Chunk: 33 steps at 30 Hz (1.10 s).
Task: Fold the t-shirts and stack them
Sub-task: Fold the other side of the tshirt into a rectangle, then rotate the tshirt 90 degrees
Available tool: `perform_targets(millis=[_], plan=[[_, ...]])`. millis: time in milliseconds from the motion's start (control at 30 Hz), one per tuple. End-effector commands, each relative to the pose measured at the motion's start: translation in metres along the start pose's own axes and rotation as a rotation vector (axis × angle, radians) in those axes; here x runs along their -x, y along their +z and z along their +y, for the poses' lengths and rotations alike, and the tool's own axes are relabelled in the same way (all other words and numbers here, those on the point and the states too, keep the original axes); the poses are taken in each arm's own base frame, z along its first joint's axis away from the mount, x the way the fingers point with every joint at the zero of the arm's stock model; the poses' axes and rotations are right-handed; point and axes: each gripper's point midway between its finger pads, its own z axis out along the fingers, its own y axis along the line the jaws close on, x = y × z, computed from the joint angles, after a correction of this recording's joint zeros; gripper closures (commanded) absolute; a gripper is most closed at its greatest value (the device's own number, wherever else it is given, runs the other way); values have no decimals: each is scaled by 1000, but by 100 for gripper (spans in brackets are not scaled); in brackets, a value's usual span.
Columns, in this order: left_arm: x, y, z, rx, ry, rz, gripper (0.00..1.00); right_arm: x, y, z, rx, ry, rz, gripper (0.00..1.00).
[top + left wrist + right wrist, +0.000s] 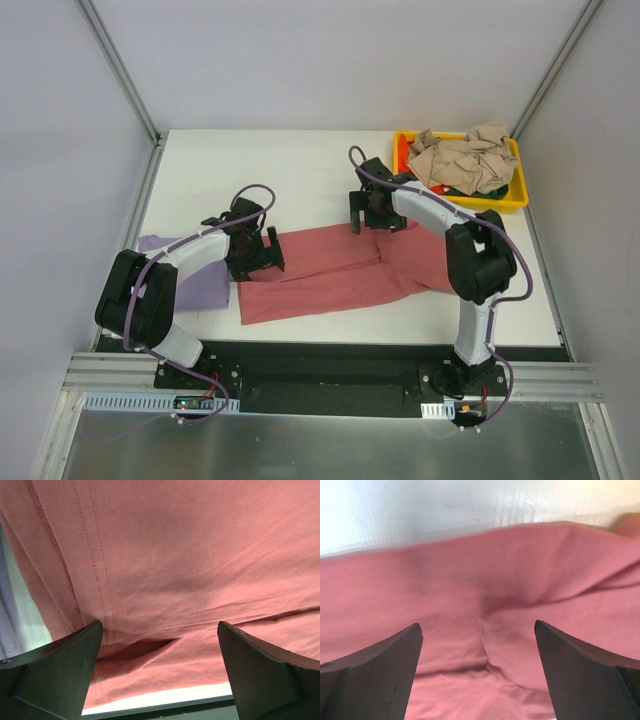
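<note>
Finds the dusty red-pink t-shirt (330,278) spread mid-desk (300,160). Finds left pincer (262,255) wide open over its left end and right pincer (368,222) wide open over its far edge (nothing pinched in either). Cuts off much of the lavender t-shirt (205,288) behind the left arm (190,255). Shows beige t-shirt (460,160) crumpled in yellow tray (515,203), dark green one (498,186) barely peeking.

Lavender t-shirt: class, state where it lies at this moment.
In the top view, the lavender t-shirt lies on the table's left side, beside the red-pink t-shirt's left edge, partly under the left arm.
</note>
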Motion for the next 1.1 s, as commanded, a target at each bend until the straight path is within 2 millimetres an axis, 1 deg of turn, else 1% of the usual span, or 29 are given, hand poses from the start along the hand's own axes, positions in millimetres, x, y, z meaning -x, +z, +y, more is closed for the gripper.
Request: perform_targets(millis=[0,100,133,233,267,300,367,400,433,467,567,633,733,800,867,967,1000,1067], plan=[[-3,-4,5,2,-10,15,1,20,-57,-11,47,87,-142,4],[-3,-6,0,-18,-14,21,1,4,-57,-34,33,205,-122,4],[-1,-8,1,-6,-19,12,1,0,-55,-42,37,254,-115,4],[7,-22,0,50,-12,-50,1,-15,-45,-68,39,392,-86,4],[9,-28,-5,53,1,-64,1,-21,-40,-75,35,430,-64,4],[14,-33,-6,81,19,-102,1,-24,-36,-81,34,455,-56,4],[18,-39,-18,66,51,-127,1,-31,-23,-89,32,479,-19,4],[18,-39,-24,54,56,-124,1,-32,-17,-88,40,479,0,4],[18,-38,-27,47,60,-112,1,-35,-11,-87,42,477,22,4],[16,-32,-29,52,63,-91,1,-36,-5,-86,42,472,41,4],[6,-12,-29,77,70,-14,1,-36,8,-80,63,437,71,4],[-9,-2,-28,83,74,51,1,-39,13,-69,101,399,115,4],[-32,5,-18,115,75,94,1,-44,17,-58,86,320,163,4],[-49,4,-11,122,70,118,1,-45,20,-47,88,264,180,4],[-74,1,-5,111,95,162,1,-46,18,-33,107,209,196,4],[-105,-8,2,80,94,207,1,-45,15,-5,157,128,207,4],[-114,-12,3,64,92,217,1,-46,12,8,178,90,211,4],[-127,-19,2,35,110,226,1,-38,9,30,222,35,214,4]])
